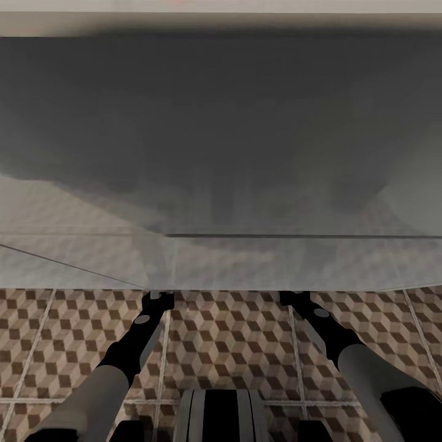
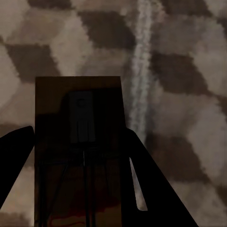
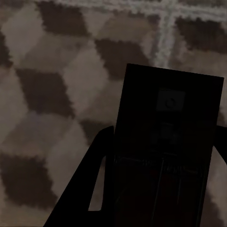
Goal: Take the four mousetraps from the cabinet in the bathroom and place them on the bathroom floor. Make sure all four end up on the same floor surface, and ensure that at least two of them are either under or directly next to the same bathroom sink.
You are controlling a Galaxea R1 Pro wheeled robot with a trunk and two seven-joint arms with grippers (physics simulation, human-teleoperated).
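Observation:
In the left wrist view a flat brown mousetrap (image 2: 78, 109) sits between the dark fingers (image 2: 156, 189) of my left gripper (image 2: 78, 135), just above the cube-patterned bathroom floor (image 2: 189, 71). The right wrist view shows a second, darker mousetrap (image 3: 170, 101) held the same way in my right gripper (image 3: 165, 132) over the floor (image 3: 56, 94). In the head view both forearms reach forward over the floor tiles (image 1: 233, 344), and their grippers are hidden under a broad pale grey-white surface (image 1: 221, 153). I cannot tell whether that surface is the sink. The cabinet is out of view.
The pale surface spans the whole upper part of the head view, with its front edge (image 1: 276, 236) low over the tiles. My own base (image 1: 221, 417) shows at the bottom centre. White grout lines (image 1: 294, 344) cross the patterned floor.

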